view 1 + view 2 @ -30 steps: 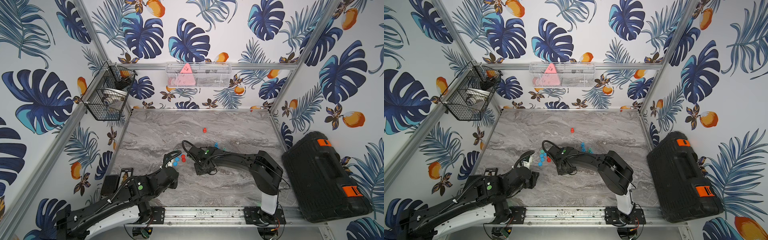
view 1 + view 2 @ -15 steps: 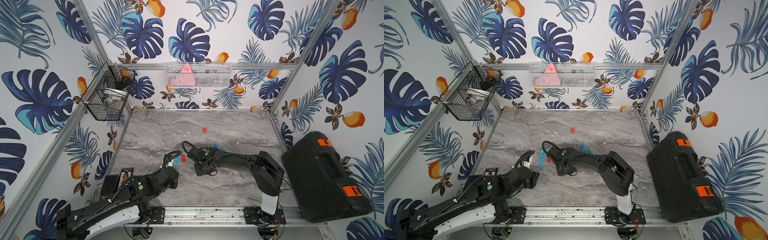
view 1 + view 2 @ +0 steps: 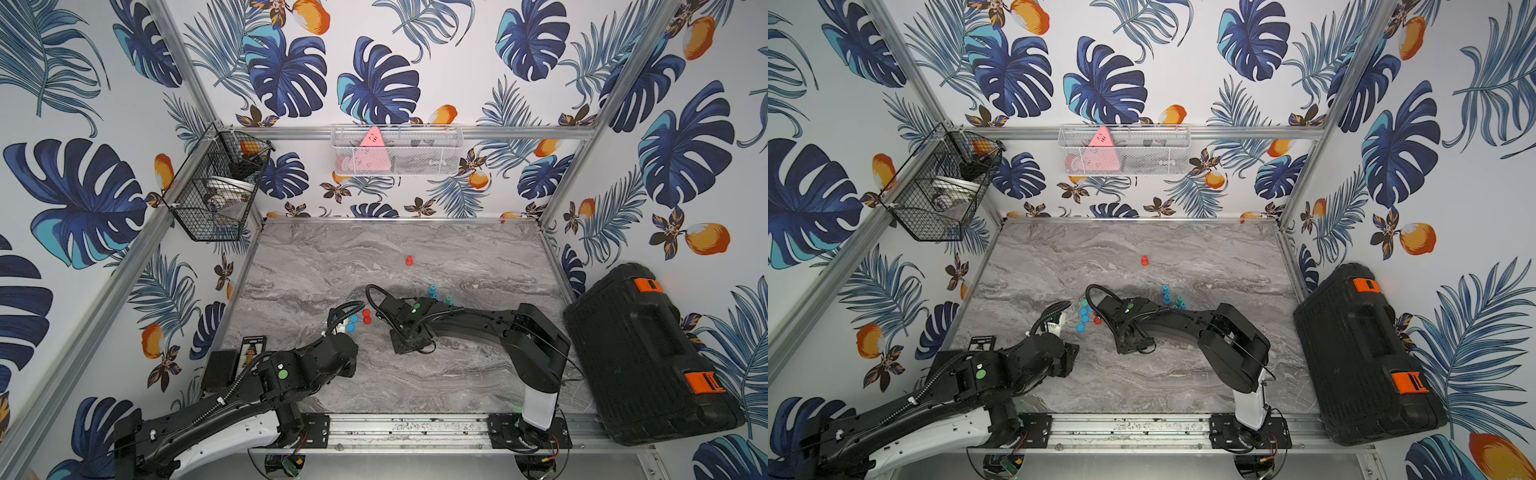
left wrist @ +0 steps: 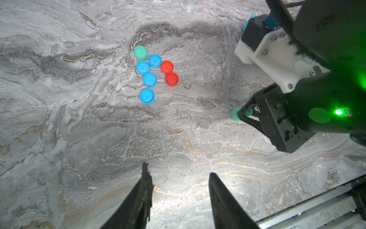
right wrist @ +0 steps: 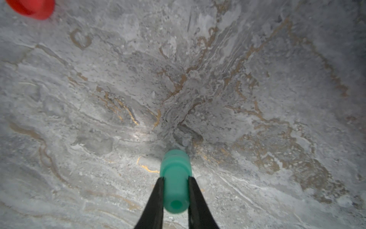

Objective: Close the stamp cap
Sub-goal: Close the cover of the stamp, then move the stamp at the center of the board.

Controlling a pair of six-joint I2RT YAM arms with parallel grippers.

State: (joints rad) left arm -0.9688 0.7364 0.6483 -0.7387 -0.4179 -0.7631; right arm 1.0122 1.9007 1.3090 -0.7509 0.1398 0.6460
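Observation:
My right gripper (image 5: 175, 179) is shut on a green stamp (image 5: 175, 162), which stands upright with its wide end down on the marble table (image 5: 217, 89). The left wrist view shows that same green stamp (image 4: 235, 115) between the right gripper's fingertips (image 4: 244, 114). Loose caps lie in a cluster to its left: one green cap (image 4: 140, 52), several blue caps (image 4: 143, 67) and two red caps (image 4: 167, 67). In both top views the caps (image 3: 353, 322) (image 3: 1084, 318) lie between the two arms. My left gripper (image 4: 179, 170) hangs open above bare table, short of the caps.
A red stamp (image 3: 409, 260) stands alone farther back. Blue stamps (image 3: 433, 291) and a teal one (image 3: 448, 300) stand behind the right arm. A black case (image 3: 648, 353) lies off the table's right edge. Wire baskets (image 3: 216, 187) (image 3: 397, 151) hang on the walls.

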